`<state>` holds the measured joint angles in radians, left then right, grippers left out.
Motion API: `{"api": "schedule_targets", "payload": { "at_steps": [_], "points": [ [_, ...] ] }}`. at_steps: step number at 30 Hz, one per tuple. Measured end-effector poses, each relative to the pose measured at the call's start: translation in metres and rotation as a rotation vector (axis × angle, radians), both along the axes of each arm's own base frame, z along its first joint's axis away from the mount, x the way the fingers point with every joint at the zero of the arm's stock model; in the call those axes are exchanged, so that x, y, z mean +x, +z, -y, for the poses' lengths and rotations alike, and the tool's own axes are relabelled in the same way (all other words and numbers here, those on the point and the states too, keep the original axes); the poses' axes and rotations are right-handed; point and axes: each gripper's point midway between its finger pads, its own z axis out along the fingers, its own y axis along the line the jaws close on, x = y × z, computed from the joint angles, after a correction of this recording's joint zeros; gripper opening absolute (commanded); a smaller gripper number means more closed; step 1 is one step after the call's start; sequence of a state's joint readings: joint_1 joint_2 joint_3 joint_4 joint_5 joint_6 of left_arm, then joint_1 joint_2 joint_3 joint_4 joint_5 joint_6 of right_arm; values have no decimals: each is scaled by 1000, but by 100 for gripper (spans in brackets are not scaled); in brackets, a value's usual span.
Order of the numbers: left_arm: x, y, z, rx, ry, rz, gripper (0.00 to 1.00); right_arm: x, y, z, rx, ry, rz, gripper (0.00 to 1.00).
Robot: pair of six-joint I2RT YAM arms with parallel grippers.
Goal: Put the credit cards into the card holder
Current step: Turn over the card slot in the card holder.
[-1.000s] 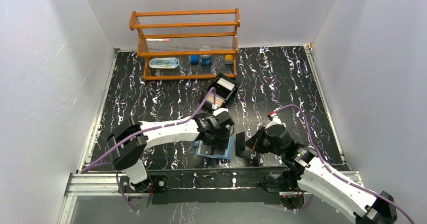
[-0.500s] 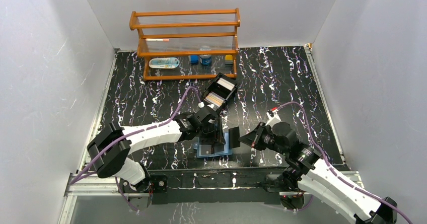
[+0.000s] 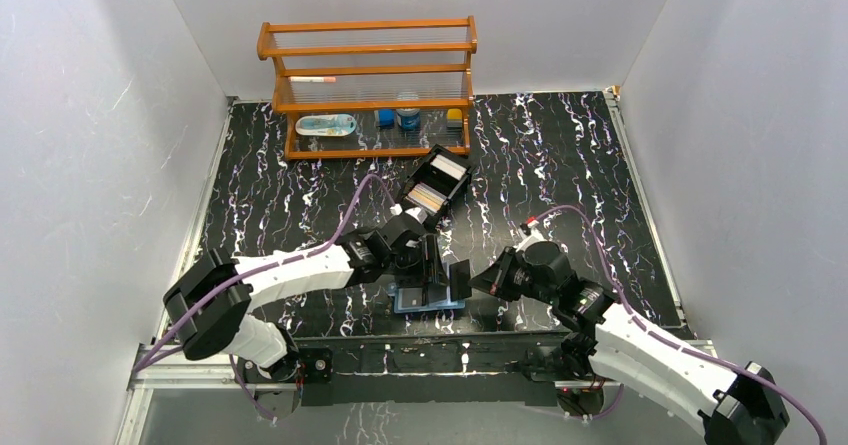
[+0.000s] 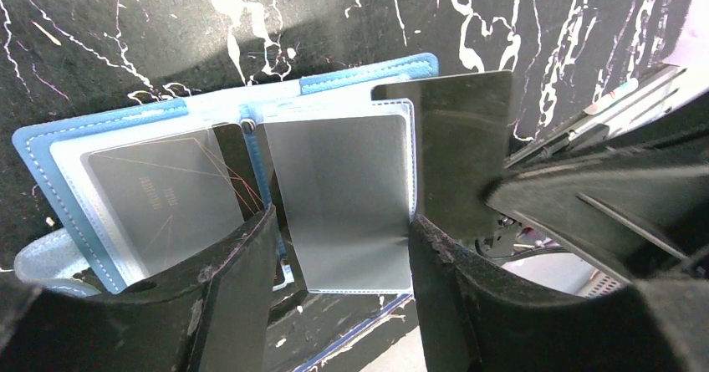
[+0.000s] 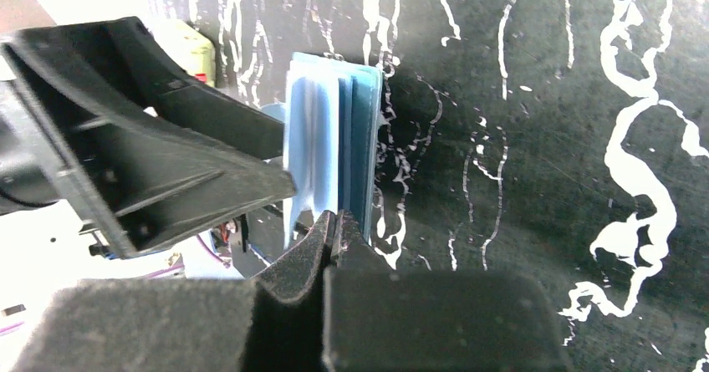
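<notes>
So the right gripper (image 5: 334,226) is clenched on a dark credit card (image 4: 464,150), and the card hangs just off the right edge of the card holder (image 4: 38,163). The holder lies open on the table (image 3: 560,165), near edge, about centre. The left gripper (image 4: 339,221) is down on it with its jaws spread, one finger on each side of a clear sleeve (image 4: 343,163). As far as I can see it's clamping the sleeve between its fingers.

Tip for this step, imo: get the card's leading edge flat and square to the sleeve mouth before pushing. That plastic looks floppy and will probably buckle if the card goes in at a tilt. I'd keep the left gripper planted so the holder doesn't skate left.

What's in the way: the left gripper's right-side finger (image 4: 435,280) sits right where the card comes in, so it's tight.

Other stuff: a grey card (image 4: 159,196) already sits in another pocket, a black box (image 3: 437,187) with more cards is further back, and there's a wooden rack (image 3: 370,70) at the far side.
</notes>
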<state>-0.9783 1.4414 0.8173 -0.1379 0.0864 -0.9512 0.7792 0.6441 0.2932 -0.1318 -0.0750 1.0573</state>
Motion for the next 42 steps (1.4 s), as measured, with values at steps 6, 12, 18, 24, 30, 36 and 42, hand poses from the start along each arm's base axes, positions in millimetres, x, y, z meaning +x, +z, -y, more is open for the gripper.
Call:
{"api": "schedule_targets", "payload": {
  "at_steps": [6, 12, 18, 24, 30, 36, 42],
  "points": [
    [-5, -3, -8, -77, 22, -14, 26, -2, -19, 1, -10, -6, -33, 0],
    [-3, 6, -1, -166, 16, -5, 35, -5, -42, 2, -28, -3, -69, 0],
    [-6, 0, -6, -193, 18, -17, 37, -11, -42, -12, 23, 58, -90, 0],
    [-5, -1, -7, -188, 17, -12, 50, -10, -32, -18, 65, 82, -66, 0],
    [-6, -8, -13, -151, 6, -8, 59, -11, -32, -27, 87, 111, -71, 0],
    [-3, -7, -20, -63, 1, -1, 66, -11, -35, -27, 79, 109, -78, 0],
    [10, 9, -22, -9, 9, 43, 66, -10, -39, -27, 70, 104, -90, 0]
  ]
}}
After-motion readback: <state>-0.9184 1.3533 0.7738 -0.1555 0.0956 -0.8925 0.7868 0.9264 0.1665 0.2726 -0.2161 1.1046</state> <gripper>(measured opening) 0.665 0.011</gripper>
